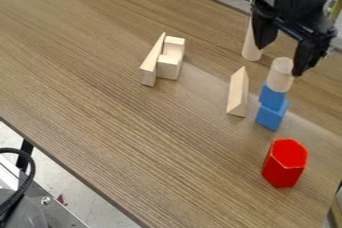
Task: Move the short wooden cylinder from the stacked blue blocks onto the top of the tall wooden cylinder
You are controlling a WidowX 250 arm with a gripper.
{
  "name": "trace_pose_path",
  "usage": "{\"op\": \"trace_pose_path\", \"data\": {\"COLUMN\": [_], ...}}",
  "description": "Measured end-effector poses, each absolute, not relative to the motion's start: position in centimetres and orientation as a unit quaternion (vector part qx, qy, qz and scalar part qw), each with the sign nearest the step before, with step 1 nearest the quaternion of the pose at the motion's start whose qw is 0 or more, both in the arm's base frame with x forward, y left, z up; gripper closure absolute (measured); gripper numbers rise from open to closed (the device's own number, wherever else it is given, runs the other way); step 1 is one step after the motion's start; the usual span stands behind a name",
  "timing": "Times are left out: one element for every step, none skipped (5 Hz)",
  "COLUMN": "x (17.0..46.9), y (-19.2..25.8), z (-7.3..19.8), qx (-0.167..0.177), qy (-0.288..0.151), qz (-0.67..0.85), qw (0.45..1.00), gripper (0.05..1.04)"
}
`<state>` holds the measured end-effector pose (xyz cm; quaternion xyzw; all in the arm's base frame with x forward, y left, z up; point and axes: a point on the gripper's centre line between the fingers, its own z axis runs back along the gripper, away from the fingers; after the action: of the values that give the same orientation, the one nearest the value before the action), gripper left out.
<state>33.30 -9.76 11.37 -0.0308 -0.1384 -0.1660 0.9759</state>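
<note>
Fingers (265, 31) of the black gripper (278, 62) are spread wide, pointing down, with the top of a pale wooden cylinder (280, 75) showing between the 2 tips. Whether either tip touches the wood, I cannot tell. Reading the camera view as a clock face from its middle, the gripper hangs between 2 and 3 o'clock, and the arm above it comes in from about 1 o'clock.

That cylinder stands upright on 2 blue blocks, the upper blue block (272, 98) resting on the lower blue block (271, 116), their sides turned slightly out of line. The 3 pieces make 1 stack on the brown wood-grain table (127, 137). A second, slimmer wooden piece (251, 48) stands between 1 and 2 o'clock, near the gripper's farther finger and partly hidden behind it.

Toward 3 o'clock, just inward of the stack, sits a pale wooden wedge (237, 93). At 4 o'clock a red hexagonal block (284, 165) stands on end, apart from the stack. Near 12 o'clock are 3 more wooden pieces close together: a slanted long wedge (151, 63), a nearer pale block (167, 67) and, behind that block, a farther pale block (175, 45).
</note>
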Motion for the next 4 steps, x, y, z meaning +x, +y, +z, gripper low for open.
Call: {"op": "trace_pose_path", "data": {"x": [33.62,33.63,33.92,34.12], "y": [-9.58,-9.41,-9.13,-9.05], "z": [10.6,9.97,9.94,9.96], "qx": [-0.023,-0.02,-0.022,-0.024], "qy": [-0.138,-0.136,-0.144,-0.15], "qz": [-0.16,-0.153,-0.145,-0.139], "qw": [0.977,0.979,0.979,0.978], "gripper": [0.084,0.14,0.427,0.555]}}
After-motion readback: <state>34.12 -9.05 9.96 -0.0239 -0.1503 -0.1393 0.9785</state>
